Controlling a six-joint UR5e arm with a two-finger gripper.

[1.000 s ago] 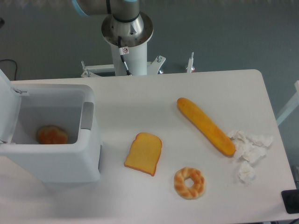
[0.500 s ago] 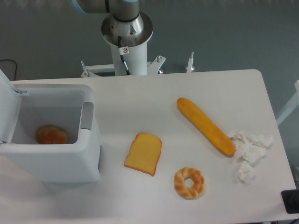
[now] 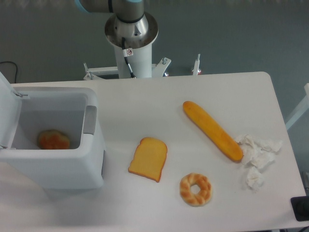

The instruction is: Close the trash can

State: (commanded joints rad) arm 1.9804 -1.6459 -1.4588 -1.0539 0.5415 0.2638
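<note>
The trash can [image 3: 63,166] is a large white boxy bin at the table's left edge. It stands open, with its lid [image 3: 7,111] swung up on the left side. A grey latch tab [image 3: 89,120] sits on its right rim. Inside lies a round orange food item [image 3: 53,140]. Only the arm's base column [image 3: 131,43] and a bit of a link at the top edge show. The gripper is out of view.
On the table lie a toast slice [image 3: 148,158], a twisted doughnut [image 3: 195,189], a long baguette [image 3: 212,130] and crumpled white paper [image 3: 256,157] at the right. A black object [image 3: 301,209] sits at the lower right corner.
</note>
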